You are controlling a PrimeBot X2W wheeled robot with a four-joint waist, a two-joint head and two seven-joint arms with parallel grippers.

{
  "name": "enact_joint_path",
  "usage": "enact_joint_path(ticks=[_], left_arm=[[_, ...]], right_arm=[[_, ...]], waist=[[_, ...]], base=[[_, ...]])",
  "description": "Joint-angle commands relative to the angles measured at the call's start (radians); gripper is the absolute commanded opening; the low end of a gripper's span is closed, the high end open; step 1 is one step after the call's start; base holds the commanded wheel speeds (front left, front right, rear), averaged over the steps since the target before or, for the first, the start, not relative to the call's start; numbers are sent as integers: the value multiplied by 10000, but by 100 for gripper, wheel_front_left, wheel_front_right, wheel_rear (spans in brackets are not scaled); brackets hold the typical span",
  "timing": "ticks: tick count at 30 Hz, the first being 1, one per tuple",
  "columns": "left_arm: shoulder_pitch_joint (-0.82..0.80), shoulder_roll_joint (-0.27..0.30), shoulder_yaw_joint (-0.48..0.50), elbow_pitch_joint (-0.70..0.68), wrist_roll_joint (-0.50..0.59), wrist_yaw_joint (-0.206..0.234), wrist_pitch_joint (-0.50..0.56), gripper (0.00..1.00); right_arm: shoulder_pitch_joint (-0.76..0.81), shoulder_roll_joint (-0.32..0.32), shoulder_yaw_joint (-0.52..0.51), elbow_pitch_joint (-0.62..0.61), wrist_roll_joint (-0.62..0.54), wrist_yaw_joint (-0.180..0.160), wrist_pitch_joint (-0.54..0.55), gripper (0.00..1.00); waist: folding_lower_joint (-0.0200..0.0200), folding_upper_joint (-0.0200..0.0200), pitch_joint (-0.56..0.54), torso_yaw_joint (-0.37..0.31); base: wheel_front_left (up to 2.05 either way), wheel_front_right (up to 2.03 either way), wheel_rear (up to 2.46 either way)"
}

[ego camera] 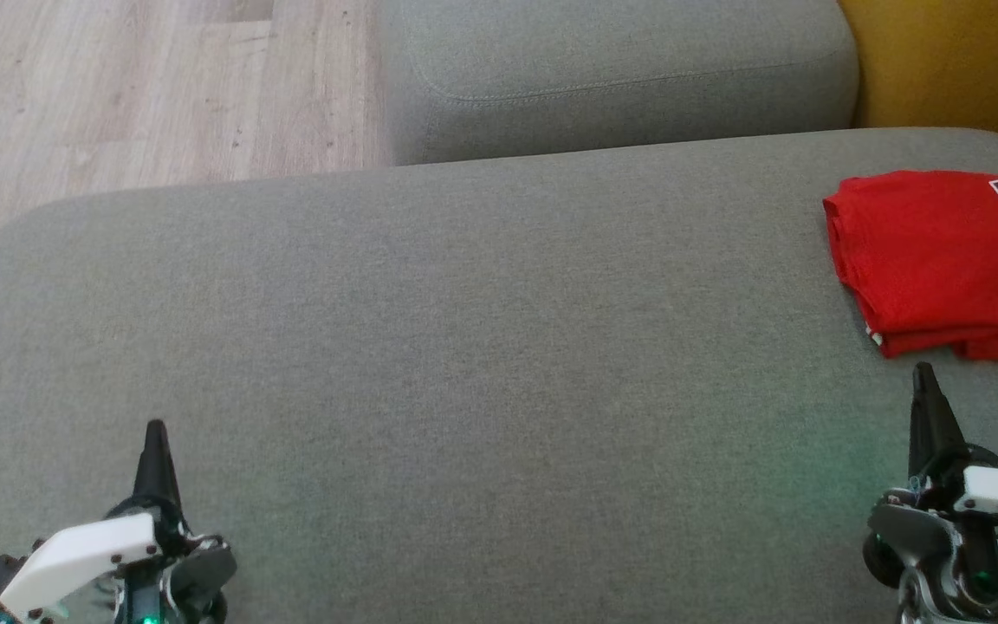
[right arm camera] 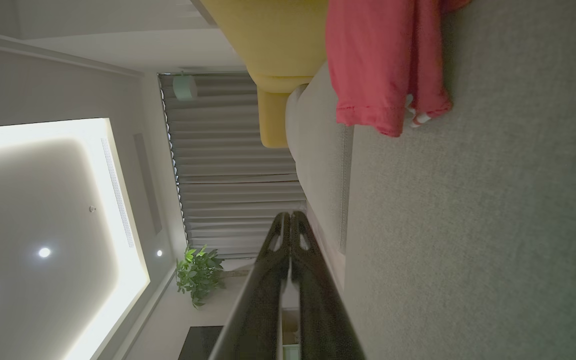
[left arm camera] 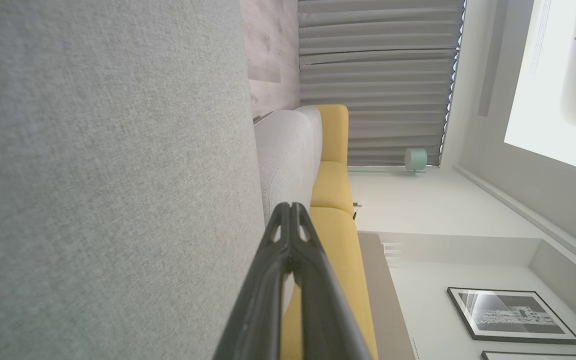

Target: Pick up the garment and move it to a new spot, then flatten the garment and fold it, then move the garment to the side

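My left tool (ego camera: pixel 155 426) sat low at the near left, its two dark fingers pressed together on nothing, tips pointing away over the grey cushion (ego camera: pixel 464 347). My right tool (ego camera: pixel 923 370), at the near right, was pinched closed the same way and empty. Its tip was near the garment (ego camera: pixel 915 251) but apart from it. The red garment lay folded on the cushion's far right side, layered edges toward me, with a dark white-edged number on top running out of the head view. Beyond stood a second grey cushion (ego camera: pixel 620 78) — wooden floor (ego camera: pixel 118 95) to its left, a yellow seat (ego camera: pixel 958 61) to its right.
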Motion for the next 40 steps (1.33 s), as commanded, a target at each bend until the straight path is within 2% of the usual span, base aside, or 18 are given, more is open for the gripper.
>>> enact_joint_path(ticks=[1, 40], left_arm=[[-479, 39, 383, -286, -55, -69, 71, 0], [-479, 39, 383, -287, -55, -69, 71, 0]], right_arm=[[-477, -55, 196, -378, 26, -7, 82, 0], [-479, -39, 172, -377, 7, -7, 101, 0]], waist=[[0, 0, 0, 0], [0, 0, 0, 0]], base=[[0, 0, 0], [0, 0, 0]])
